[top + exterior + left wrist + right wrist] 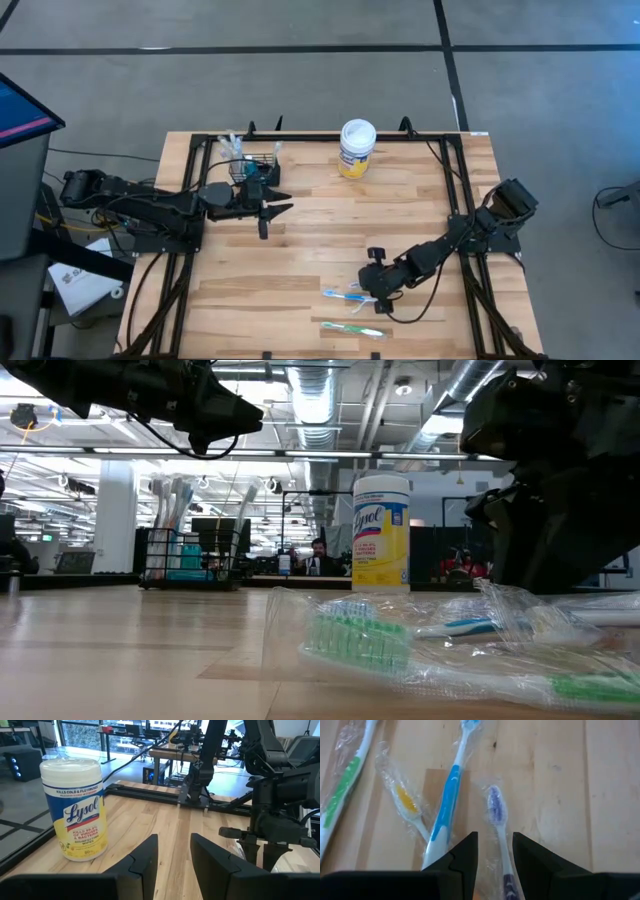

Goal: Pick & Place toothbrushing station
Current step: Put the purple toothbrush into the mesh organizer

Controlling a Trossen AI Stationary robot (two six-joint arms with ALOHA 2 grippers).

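The toothbrushing station, a small black wire-mesh basket (258, 165), stands on the table at the far left with several toothbrushes upright in it; it also shows in the low view (185, 560). My left gripper (285, 202) hovers just right of the basket, open and empty (174, 855). My right gripper (372, 293) is low over wrapped toothbrushes lying at the near middle. It is open (495, 852), and its fingers stand on either side of a purple toothbrush's handle (499, 820). A blue toothbrush (447, 800) and a yellow one (407, 802) lie beside it.
A white-lidded yellow Lysol tub (357, 148) stands at the far middle of the table. A green wrapped toothbrush (352, 329) lies near the front edge. A black frame (440, 150) runs along the table's far and side edges.
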